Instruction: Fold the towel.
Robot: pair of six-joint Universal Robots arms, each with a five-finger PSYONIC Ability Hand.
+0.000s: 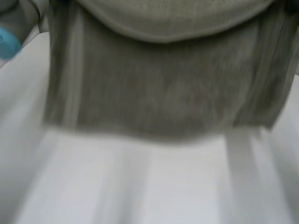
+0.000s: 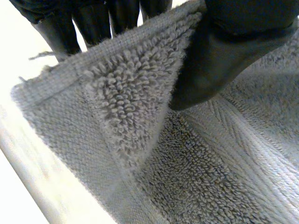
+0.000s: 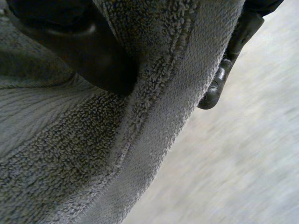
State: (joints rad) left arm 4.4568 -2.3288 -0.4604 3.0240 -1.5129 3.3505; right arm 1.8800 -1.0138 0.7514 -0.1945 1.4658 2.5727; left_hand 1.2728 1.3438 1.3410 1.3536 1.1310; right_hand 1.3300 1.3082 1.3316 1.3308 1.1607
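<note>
In the head view the grey towel hangs over the white tabletop, in the left wrist view the left hand pinches its corner between thumb and fingers, and in the right wrist view the right hand grips its edge likewise.

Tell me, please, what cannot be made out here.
Head view: the upper right corner of the towel is cut off by the edge.
Left wrist view: the pinched corner hides the fingertips of the left hand.
Right wrist view: the towel's edge largely hides the fingers of the right hand.
</note>
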